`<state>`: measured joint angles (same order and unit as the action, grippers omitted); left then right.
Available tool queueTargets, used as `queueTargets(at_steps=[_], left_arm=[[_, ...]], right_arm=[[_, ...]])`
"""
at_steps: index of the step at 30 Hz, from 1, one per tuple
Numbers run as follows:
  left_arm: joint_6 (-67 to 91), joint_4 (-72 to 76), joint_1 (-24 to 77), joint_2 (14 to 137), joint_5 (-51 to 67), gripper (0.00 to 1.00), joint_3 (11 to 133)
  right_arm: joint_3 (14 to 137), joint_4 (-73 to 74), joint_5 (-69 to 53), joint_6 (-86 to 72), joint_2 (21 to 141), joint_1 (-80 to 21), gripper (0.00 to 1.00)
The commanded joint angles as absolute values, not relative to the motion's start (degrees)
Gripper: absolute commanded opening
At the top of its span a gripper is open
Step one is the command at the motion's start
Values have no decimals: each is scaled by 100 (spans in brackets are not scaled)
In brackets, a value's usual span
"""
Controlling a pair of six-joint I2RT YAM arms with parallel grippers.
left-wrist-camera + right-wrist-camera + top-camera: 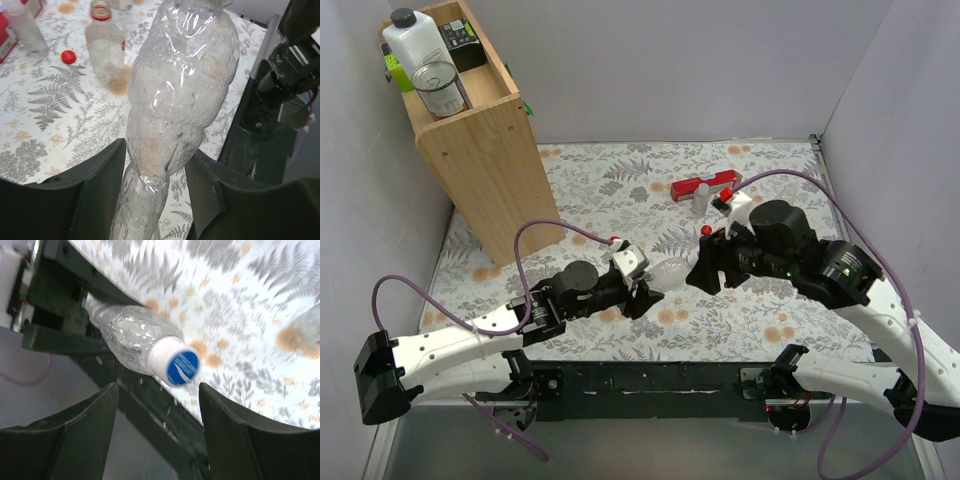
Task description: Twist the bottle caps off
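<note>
My left gripper (645, 290) (156, 150) is shut on a clear crumpled bottle (670, 270) (175, 100), held lying roughly level with its neck toward my right arm. That bottle's cap (176, 365) is white with a blue top, not red, and is on the neck. My right gripper (700, 272) (157, 390) is open, with the cap just beyond its fingertips and not touched. A loose red cap (706, 230) (68, 57) lies on the cloth. An upright clear bottle (105, 45) has a red neck ring and an open mouth.
A long red box (705, 187) and a small clear bottle (700, 200) (27, 30) stand at the back. A wooden shelf box (480, 150) with a can and a jug is at the left. A small red piece (615, 240) is part of the arm at the left wrist.
</note>
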<state>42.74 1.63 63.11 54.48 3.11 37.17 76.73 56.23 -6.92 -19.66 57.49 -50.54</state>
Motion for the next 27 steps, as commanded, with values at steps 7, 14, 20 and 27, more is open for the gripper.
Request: queueTargets(at_steps=[7,14,20,27], left_arm=[[4526,633,6249,4870,-711,0,3445],[4500,642,6249,4807,-914,0,3419],[4526,633,6249,4799,-975,0,3419],[4579,607,6249,4746,-1151,0,3419]], right_arm=[[5705,1197,1142,-3384,4386,-5062,68],[5634,530,950,-3506,4755,-5063,64],[5379,211,633,-3762,4842,-5062,53],[5370,123,291,-3920,4992,-5054,51]])
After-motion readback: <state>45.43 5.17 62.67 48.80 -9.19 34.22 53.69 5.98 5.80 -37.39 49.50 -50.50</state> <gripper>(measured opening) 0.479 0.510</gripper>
